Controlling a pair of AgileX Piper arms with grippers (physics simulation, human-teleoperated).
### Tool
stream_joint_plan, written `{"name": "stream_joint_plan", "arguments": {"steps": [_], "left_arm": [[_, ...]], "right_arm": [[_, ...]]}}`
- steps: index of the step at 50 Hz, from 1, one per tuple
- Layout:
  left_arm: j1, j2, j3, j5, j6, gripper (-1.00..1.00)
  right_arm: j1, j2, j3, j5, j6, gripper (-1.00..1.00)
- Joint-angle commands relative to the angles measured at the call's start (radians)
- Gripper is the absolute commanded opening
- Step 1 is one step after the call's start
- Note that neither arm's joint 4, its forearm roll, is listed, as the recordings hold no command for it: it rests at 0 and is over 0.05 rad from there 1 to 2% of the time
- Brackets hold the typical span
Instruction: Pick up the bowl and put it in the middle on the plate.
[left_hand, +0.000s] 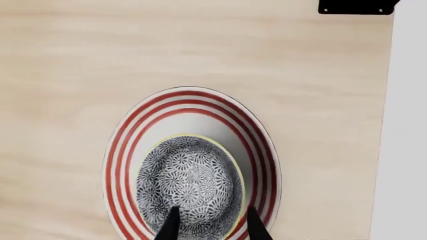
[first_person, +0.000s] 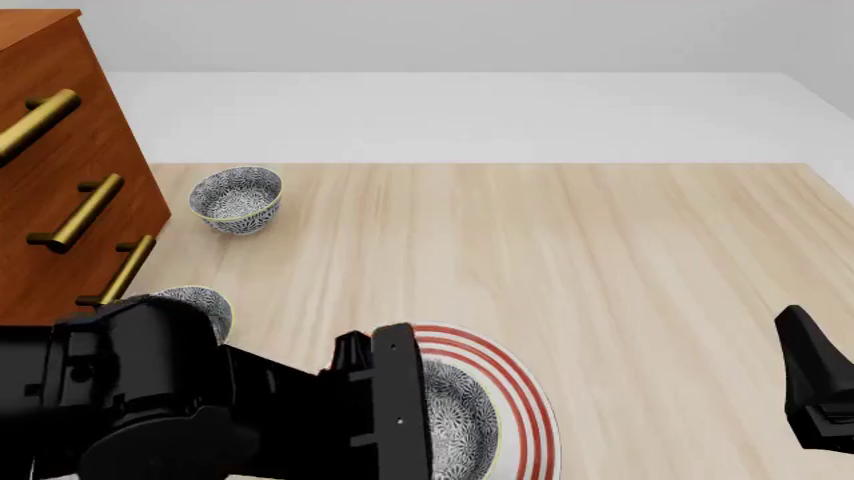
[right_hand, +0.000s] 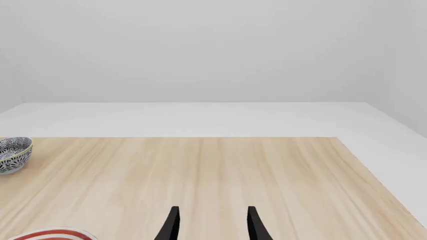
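The left gripper (left_hand: 212, 227) is seen in its wrist view with its two dark fingers spread apart, one finger (left_hand: 169, 225) lying over the patterned inside of the bowl (left_hand: 190, 185) and the other at the bowl's yellow rim. The rim appears to sit between the fingers, but whether it is actually touched cannot be told from the pictures; the jaws are parted and are not clamped together. In the front view the fingertips are hidden behind the bulky black left arm (first_person: 147, 400).

The bowl is set on the plate (left_hand: 127, 150), inside the innermost red ring and roughly at the plate's middle; white plate surface is shown all around it. In the front view the bowl (first_person: 465, 415) is half covered by the arm, with the plate's red rings (first_person: 527, 400) showing beside it.

The plate lies on the pale wooden table (first_person: 561, 250). Left of the plate, a second patterned bowl (first_person: 203, 305) is partly hidden behind the arm, at the foot of a brown dresser (first_person: 54, 150) with brass handles. Farther from the plate, beyond that bowl, a third bowl (first_person: 238, 199) stands upright beside the dresser.

The right gripper (right_hand: 212, 225) is held well to the right of the plate, its fingers apart with nothing between them, above bare table.
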Motion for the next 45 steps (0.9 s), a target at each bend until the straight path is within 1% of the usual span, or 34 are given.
{"name": "stream_joint_plan", "arguments": {"steps": [1,7,10,11,16,22,31,37,43,45], "left_arm": [[0.043,-0.09,0.036,0.004,0.009,1.0],[0.076,-0.157,0.062,0.017,0.023,1.0],[0.1,-0.211,0.057,0.03,0.009,1.0],[0.104,-0.219,0.067,0.033,0.025,1.0],[0.123,-0.259,0.09,0.041,0.028,1.0],[0.133,-0.289,0.122,0.03,0.002,1.0],[0.187,-0.408,0.17,0.073,-0.016,1.0],[0.224,-0.469,0.213,0.085,-0.024,1.0],[0.249,-0.518,0.237,0.103,-0.039,1.0],[0.27,-0.546,0.246,0.117,-0.041,1.0]], "right_arm": [[0.0,0.0,0.0,0.0,0.0,1.0],[0.0,0.0,0.0,0.0,-0.001,1.0],[0.0,0.0,0.0,0.0,0.0,1.0],[0.0,0.0,0.0,0.0,0.0,1.0],[0.0,0.0,0.0,0.0,0.0,1.0],[0.0,0.0,0.0,0.0,0.0,1.0],[0.0,0.0,0.0,0.0,0.0,1.0],[0.0,0.0,0.0,0.0,0.0,1.0],[0.0,0.0,0.0,0.0,0.0,1.0],[0.0,0.0,0.0,0.0,0.0,1.0]]}}
